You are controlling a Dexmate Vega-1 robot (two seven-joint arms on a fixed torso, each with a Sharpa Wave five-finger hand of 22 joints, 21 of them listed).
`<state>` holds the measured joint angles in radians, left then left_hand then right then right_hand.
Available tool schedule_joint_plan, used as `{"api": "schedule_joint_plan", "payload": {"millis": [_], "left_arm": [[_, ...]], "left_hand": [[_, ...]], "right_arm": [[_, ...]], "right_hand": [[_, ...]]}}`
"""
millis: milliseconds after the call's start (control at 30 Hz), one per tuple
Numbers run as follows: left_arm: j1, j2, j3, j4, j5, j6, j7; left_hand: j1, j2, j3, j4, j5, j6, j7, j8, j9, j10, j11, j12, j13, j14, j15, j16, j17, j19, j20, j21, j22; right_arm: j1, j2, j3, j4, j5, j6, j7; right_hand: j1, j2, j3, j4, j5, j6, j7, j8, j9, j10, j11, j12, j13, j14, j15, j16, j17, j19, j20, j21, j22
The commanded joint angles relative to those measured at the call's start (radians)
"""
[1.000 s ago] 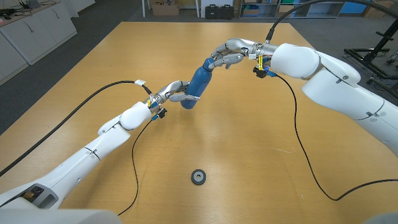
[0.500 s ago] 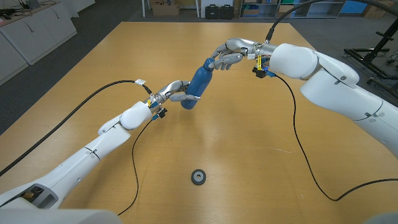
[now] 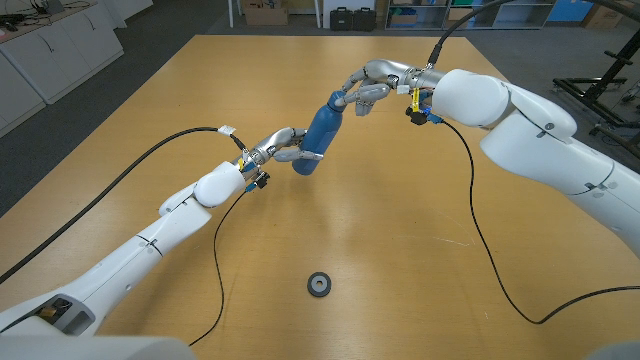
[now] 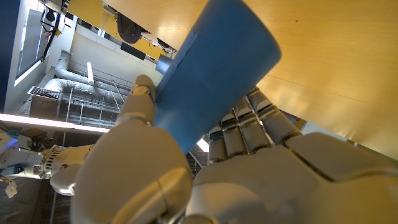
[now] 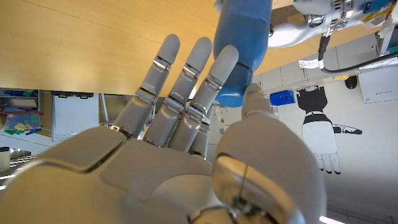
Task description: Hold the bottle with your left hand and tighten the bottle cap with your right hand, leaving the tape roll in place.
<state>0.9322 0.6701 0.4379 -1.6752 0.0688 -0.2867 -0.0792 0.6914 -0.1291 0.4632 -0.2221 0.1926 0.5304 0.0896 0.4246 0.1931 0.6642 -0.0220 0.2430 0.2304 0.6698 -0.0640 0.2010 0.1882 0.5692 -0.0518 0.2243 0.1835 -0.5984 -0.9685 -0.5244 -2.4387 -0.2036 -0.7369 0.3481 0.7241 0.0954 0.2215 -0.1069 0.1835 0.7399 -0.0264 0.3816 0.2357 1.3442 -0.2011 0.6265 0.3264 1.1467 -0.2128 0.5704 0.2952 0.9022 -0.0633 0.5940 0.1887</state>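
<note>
A blue bottle point(image 3: 318, 130) leans over the middle of the wooden table point(image 3: 400, 250), its base low and its cap end raised toward the far right. My left hand point(image 3: 280, 148) grips the bottle's lower body; in the left wrist view the thumb and fingers point(image 4: 249, 130) wrap the blue bottle point(image 4: 217, 68). My right hand point(image 3: 368, 85) pinches the bottle cap point(image 3: 337, 100). In the right wrist view the thumb and a fingertip point(image 5: 224, 62) close on the cap end point(image 5: 235, 93) while the other fingers stay spread. The tape roll point(image 3: 319, 284) lies flat near the table's front.
Black cables point(image 3: 480, 230) trail from both wrists across the tabletop. Cabinets point(image 3: 50, 50) stand to the left of the table, boxes and cases point(image 3: 350, 15) beyond its far edge, and a black frame point(image 3: 600, 90) to its right.
My right hand's fingers have shifted slightly around the cap. The bottle, the left hand and the tape roll stay where they were.
</note>
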Motion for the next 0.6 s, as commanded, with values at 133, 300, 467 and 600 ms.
{"api": "schedule_joint_plan", "payload": {"millis": [133,300,467,600], "left_arm": [[0.008,0.002,-0.002,-0.006,0.002,-0.003,0.006],[0.006,0.000,0.000,-0.005,0.000,-0.005,0.004],[0.006,0.001,0.000,-0.006,0.001,-0.006,0.003],[0.008,0.001,-0.001,-0.007,0.002,-0.007,0.005]], "left_hand": [[0.050,0.121,0.070,0.062,0.004,0.175,-0.165,0.002,0.002,0.081,-0.079,-0.005,0.002,0.010,-0.155,-0.001,0.006,0.007,-0.123,-0.002,0.004],[0.050,0.121,0.071,0.063,0.004,0.176,-0.167,0.002,0.002,0.081,-0.078,-0.005,0.002,0.010,-0.155,-0.001,0.006,0.006,-0.124,-0.003,0.004],[0.049,0.122,0.071,0.063,0.004,0.175,-0.165,0.001,0.002,0.081,-0.077,-0.006,0.003,0.010,-0.155,-0.001,0.006,0.006,-0.123,-0.003,0.004],[0.049,0.123,0.072,0.063,0.004,0.175,-0.165,0.001,0.002,0.083,-0.076,-0.005,0.003,0.010,-0.155,-0.001,0.006,0.006,-0.123,-0.003,0.004]], "right_arm": [[0.074,-0.001,-0.069,-0.030,-0.042,-0.091,0.059],[0.098,-0.004,-0.091,-0.044,-0.061,-0.125,0.080],[0.143,-0.007,-0.140,-0.060,-0.102,-0.169,0.118],[0.181,-0.004,-0.180,-0.069,-0.136,-0.204,0.154]], "right_hand": [[-0.018,0.008,-0.025,0.010,0.001,0.418,-0.084,0.252,0.041,0.076,0.000,0.084,0.081,0.056,-0.001,0.014,0.015,0.053,-0.026,0.026,0.003],[-0.034,0.006,-0.035,0.016,0.003,0.465,-0.079,0.300,0.068,0.089,-0.001,0.169,0.149,0.085,-0.003,0.019,0.024,0.077,-0.042,0.036,0.002],[-0.039,0.007,-0.038,0.017,0.003,0.510,-0.078,0.336,0.079,0.091,0.003,0.230,0.188,0.113,-0.003,0.026,0.033,0.095,-0.056,0.044,0.002],[-0.044,0.002,-0.043,0.016,0.003,0.552,-0.076,0.378,0.102,0.097,0.008,0.291,0.219,0.140,-0.003,0.035,0.042,0.110,-0.064,0.050,0.002]]}}
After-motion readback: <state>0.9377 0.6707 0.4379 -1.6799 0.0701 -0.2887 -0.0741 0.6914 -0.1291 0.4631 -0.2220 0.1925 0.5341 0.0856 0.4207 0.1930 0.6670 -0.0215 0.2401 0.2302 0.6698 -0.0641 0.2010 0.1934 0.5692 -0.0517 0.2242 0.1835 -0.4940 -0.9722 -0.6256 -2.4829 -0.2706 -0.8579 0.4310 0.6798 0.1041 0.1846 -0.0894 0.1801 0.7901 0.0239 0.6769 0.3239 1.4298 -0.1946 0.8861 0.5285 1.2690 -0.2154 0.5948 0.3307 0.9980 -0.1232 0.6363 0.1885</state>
